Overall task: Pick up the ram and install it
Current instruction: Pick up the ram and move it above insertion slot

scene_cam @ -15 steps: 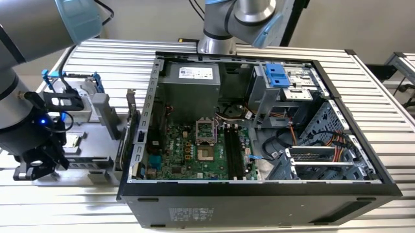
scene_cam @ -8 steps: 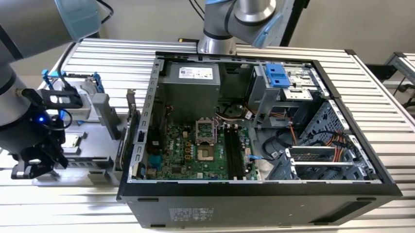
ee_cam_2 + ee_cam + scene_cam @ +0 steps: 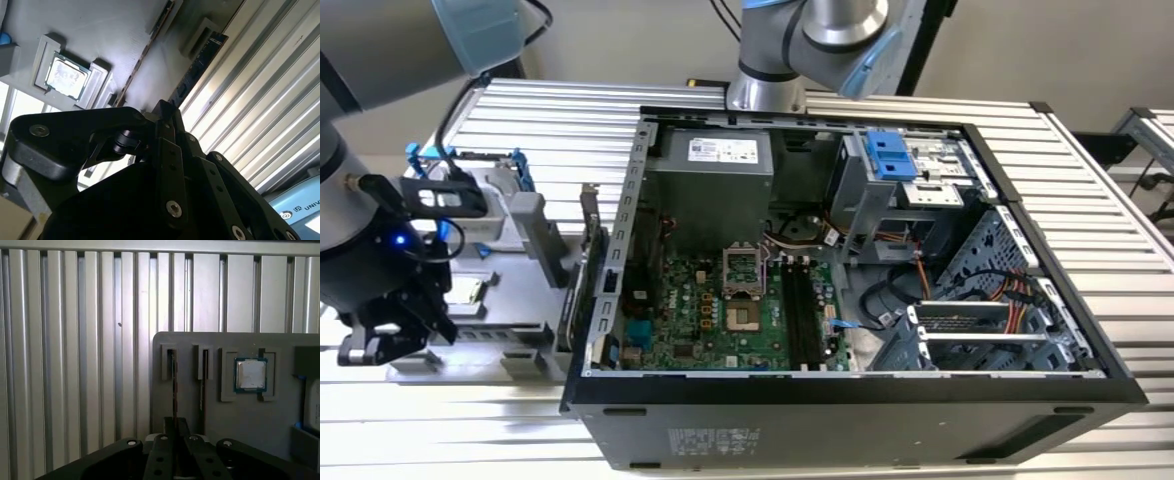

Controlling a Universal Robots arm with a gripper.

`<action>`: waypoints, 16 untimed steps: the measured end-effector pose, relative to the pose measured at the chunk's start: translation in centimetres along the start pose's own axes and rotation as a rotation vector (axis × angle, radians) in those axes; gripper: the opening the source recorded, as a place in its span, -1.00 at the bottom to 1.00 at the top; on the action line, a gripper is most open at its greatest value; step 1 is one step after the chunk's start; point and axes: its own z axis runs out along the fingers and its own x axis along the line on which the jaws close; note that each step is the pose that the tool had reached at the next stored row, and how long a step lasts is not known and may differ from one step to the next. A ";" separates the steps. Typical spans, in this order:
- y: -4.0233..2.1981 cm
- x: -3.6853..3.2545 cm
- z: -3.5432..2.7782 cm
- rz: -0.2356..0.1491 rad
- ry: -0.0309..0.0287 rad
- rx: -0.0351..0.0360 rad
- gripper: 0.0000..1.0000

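One ram stick stands on edge in a slot of a grey holder [image 3: 215, 415]; another is out of its slot, in my gripper. In the first wrist view one ram [image 3: 174, 385] lines up with my gripper [image 3: 176, 426], and the other ram stick [image 3: 203, 385] stands beside it. The second wrist view shows the same ram [image 3: 142, 60] and its neighbour [image 3: 200, 60] beyond the gripper [image 3: 167, 112]. The fingers are closed on the end of the ram, holding it. In the exterior view the gripper [image 3: 374, 345] hangs at the holder's left end and a larger card stands near the computer case.
The open computer case [image 3: 854, 385] lies at the centre with its motherboard's dark memory slots [image 3: 801, 310] exposed. On the holder sit a square silver processor [image 3: 251, 375] and a hard drive in a blue frame [image 3: 460, 195]. Ribbed aluminium table [image 3: 75, 365] surrounds everything.
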 end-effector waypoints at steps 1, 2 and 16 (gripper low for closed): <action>0.00 -0.01 -0.09 0.000 0.0000 -0.0001 -1.00; 0.01 -0.01 -0.16 0.000 0.0000 0.0000 -1.00; 0.02 -0.06 -1.37 0.000 0.0000 0.0000 -1.00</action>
